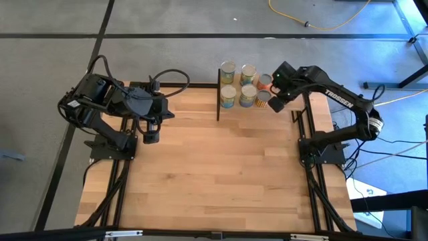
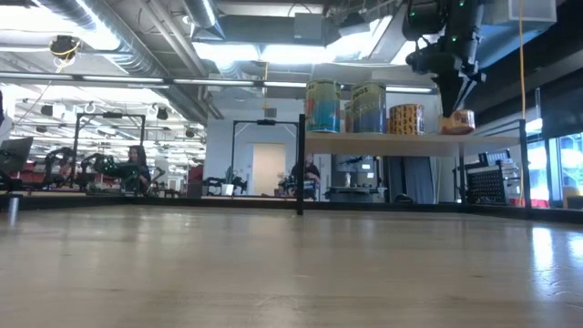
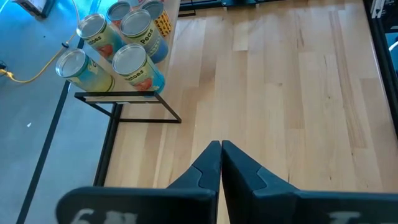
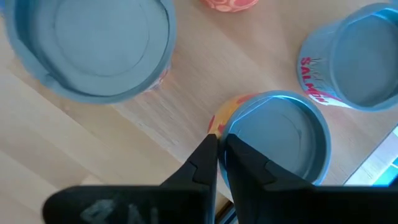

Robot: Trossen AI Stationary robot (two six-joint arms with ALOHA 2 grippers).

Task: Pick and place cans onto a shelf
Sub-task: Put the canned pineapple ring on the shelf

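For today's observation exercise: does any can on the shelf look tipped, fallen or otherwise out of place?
Nothing stands out. The cans stand upright, grouped on the shelf. The right pincer hangs over a short can at the group's edge.

My two arms are matte black, built of blocky jointed links with black cables looping off them. My right arm (image 1: 341, 100) carries white "TROSSEN" lettering along one link. Each end effector has two dark, wedge-shaped fingers (image 3: 239, 168) with angular faceted faces.
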